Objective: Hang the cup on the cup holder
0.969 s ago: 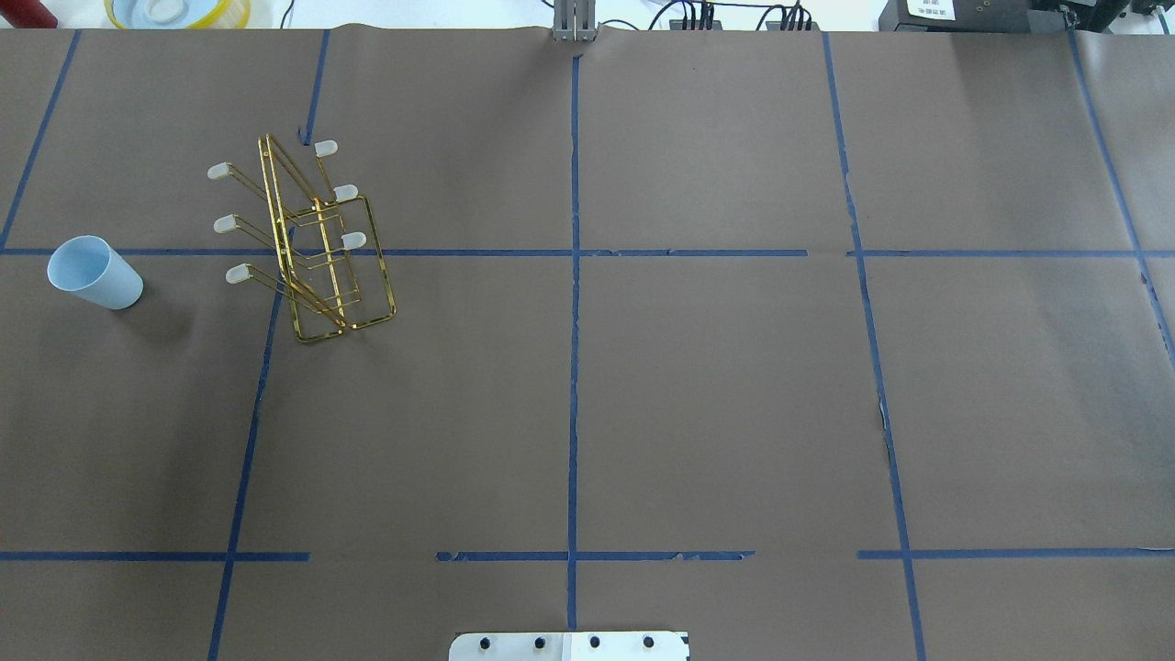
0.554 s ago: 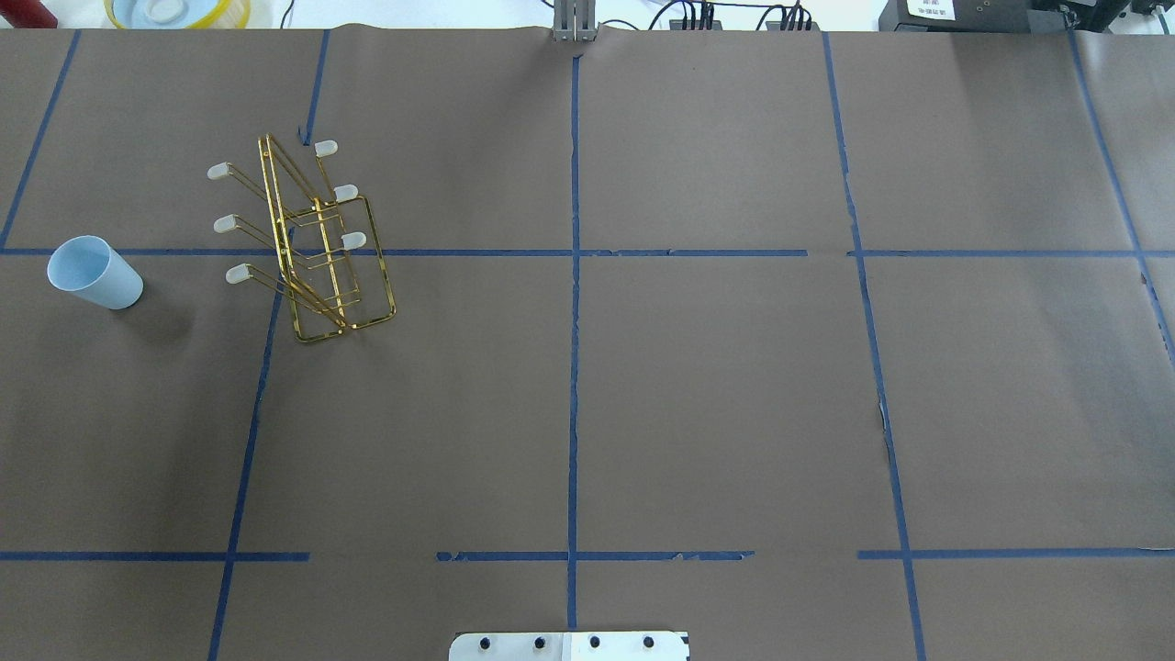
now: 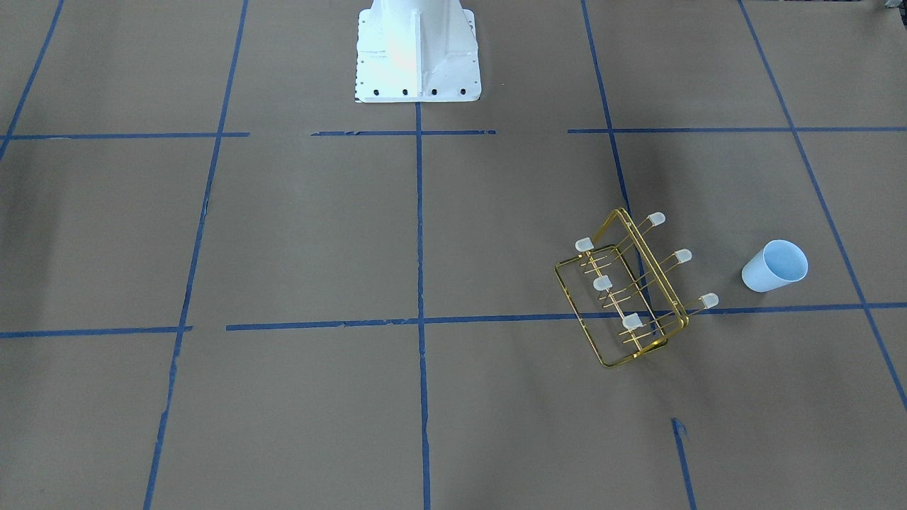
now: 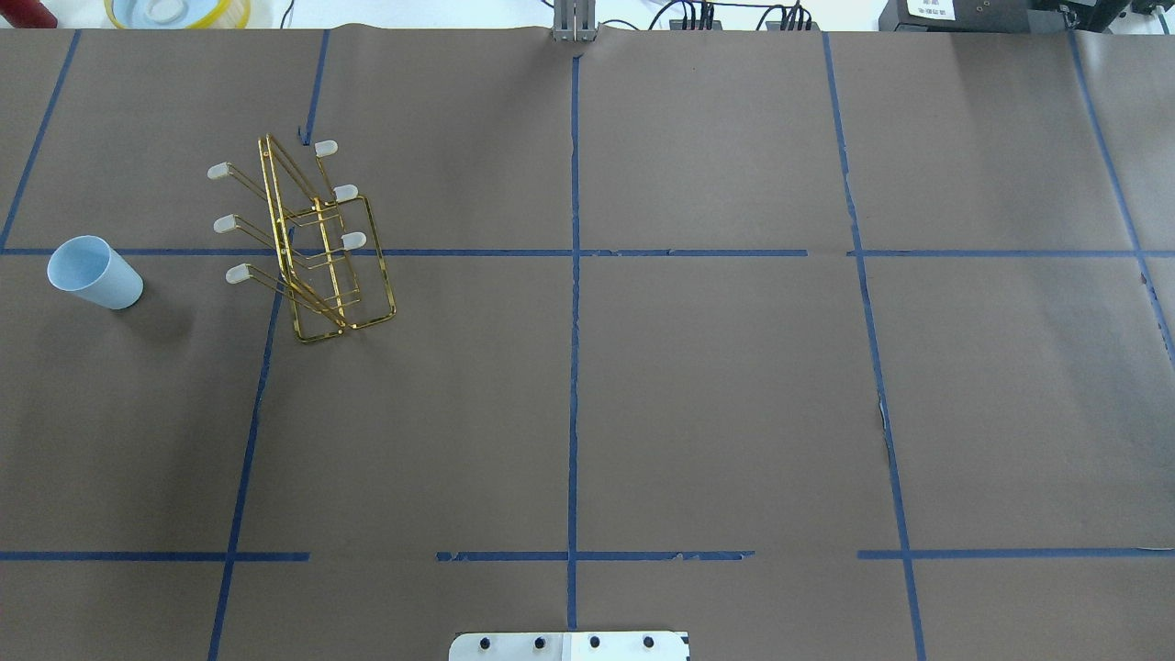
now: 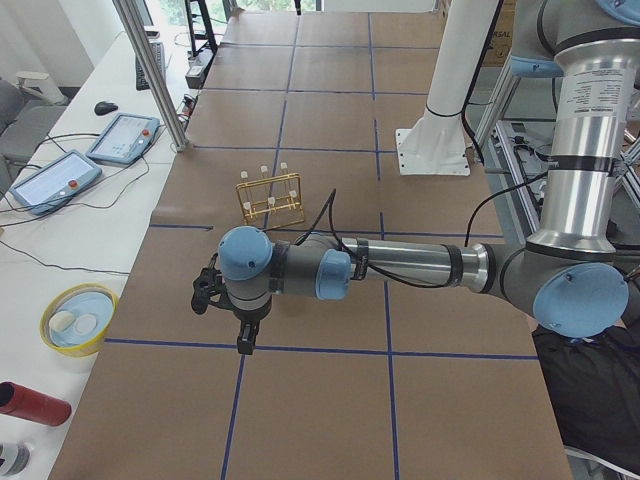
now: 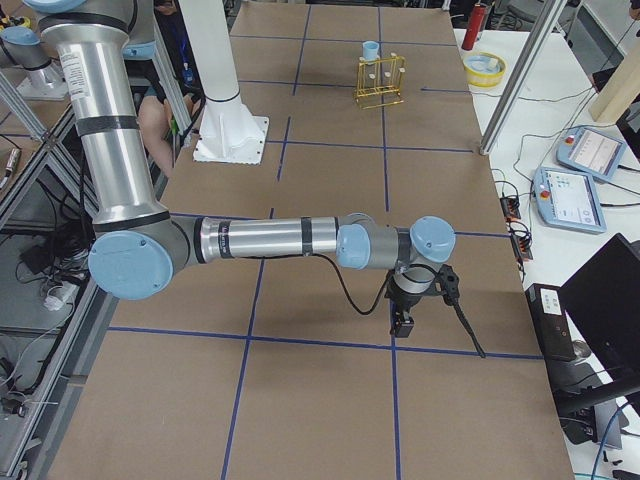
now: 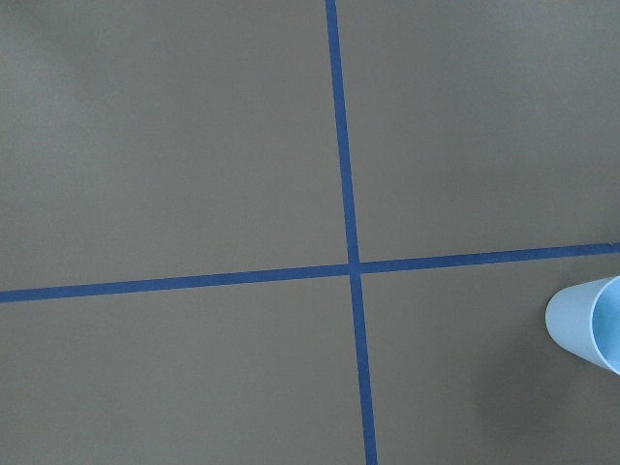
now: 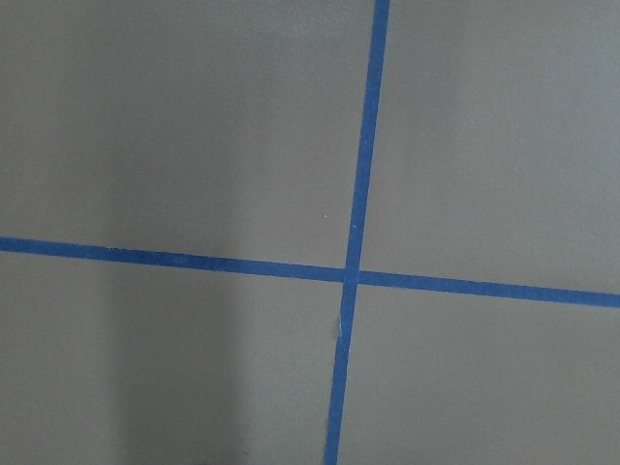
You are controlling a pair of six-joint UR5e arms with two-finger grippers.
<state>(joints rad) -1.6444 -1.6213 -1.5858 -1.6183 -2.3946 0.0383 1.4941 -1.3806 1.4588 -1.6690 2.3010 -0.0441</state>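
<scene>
The pale blue cup [image 4: 95,273] [image 3: 774,266] stands upright on the brown table cover at the robot's far left. A slice of the cup [image 7: 589,325] shows at the right edge of the left wrist view. The gold wire cup holder [image 4: 317,248] [image 3: 627,287] [image 5: 270,198] stands a short way to its right, its capped prongs bare. My left gripper [image 5: 243,338] hangs above the table near the cup's end, and my right gripper [image 6: 402,318] hangs over the opposite end. Both show only in side views, so I cannot tell whether they are open or shut.
A yellow-rimmed bowl [image 5: 78,318] [image 4: 174,11] and a red cylinder [image 5: 30,403] lie beyond the table's far edge. Control tablets [image 5: 125,135] and a metal post [image 5: 150,70] are there too. The white robot base [image 3: 418,49] stands at the near middle edge.
</scene>
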